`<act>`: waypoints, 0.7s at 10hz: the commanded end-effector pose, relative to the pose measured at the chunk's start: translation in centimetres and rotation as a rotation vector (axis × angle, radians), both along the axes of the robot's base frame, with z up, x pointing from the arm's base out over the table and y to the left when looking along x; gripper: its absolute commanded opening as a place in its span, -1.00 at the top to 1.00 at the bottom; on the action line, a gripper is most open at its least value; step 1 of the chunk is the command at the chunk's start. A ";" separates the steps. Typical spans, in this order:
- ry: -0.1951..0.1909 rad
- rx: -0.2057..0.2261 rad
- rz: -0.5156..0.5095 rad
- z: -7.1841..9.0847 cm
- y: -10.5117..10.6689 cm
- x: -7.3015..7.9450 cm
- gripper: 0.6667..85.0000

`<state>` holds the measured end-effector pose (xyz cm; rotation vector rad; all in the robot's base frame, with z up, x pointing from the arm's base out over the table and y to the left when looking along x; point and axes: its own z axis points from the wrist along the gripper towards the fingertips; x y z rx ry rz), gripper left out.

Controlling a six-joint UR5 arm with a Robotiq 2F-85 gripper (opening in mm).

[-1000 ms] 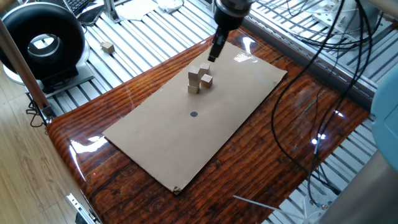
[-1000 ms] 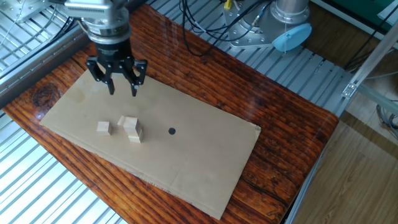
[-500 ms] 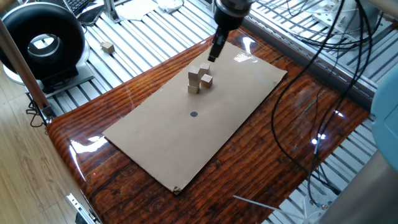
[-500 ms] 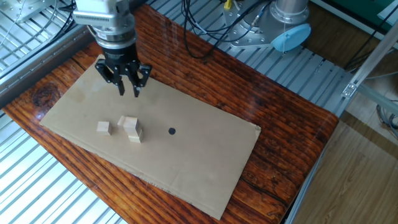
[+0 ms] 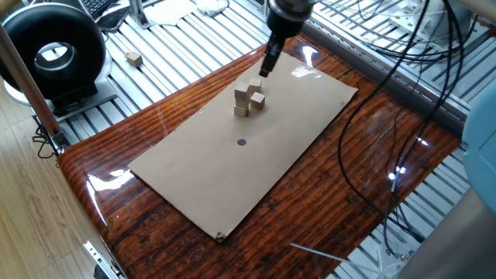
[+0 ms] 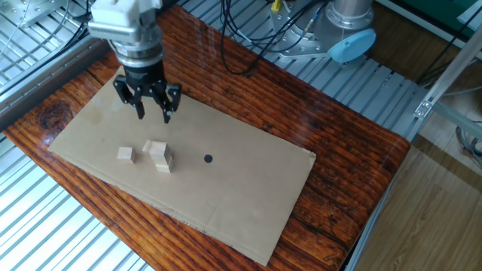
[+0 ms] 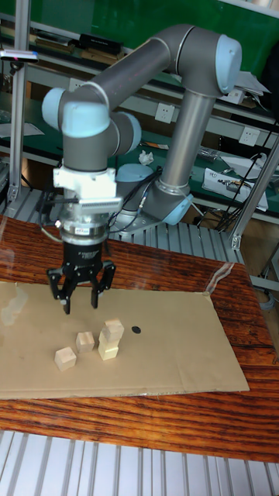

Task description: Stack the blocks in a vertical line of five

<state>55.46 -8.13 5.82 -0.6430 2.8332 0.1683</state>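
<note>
Currently the black two-finger gripper (image 6: 151, 114) hangs above the large flat brown cardboard sheet (image 6: 248, 203), jaws spread wide with nothing between them, a stance suited to dropping over a cube narrower than its span. Five small pale tan wooden blocks are visible on the sheet: a single block (image 7: 65, 358) to one side, a second single block (image 7: 85, 342) near it, and just beside that a three-high stack (image 7: 111, 339), its upper cube slightly offset. A similar cube (image 5: 135, 58) lies off the table on the metal slats. The small dark round spot (image 6: 208, 159) lies apart from the cluster. Judged from this, stacking is well under way.
</note>
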 end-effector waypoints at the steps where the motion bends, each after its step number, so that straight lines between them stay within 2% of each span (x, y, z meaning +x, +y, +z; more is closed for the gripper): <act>1: -0.030 0.061 -0.040 -2.2 0.6 1.6 -0.30; 3: -0.050 0.068 -0.043 -2.8 1.2 2.3 -0.30; 7: -0.054 0.062 -0.047 -3.4 1.5 2.6 -0.18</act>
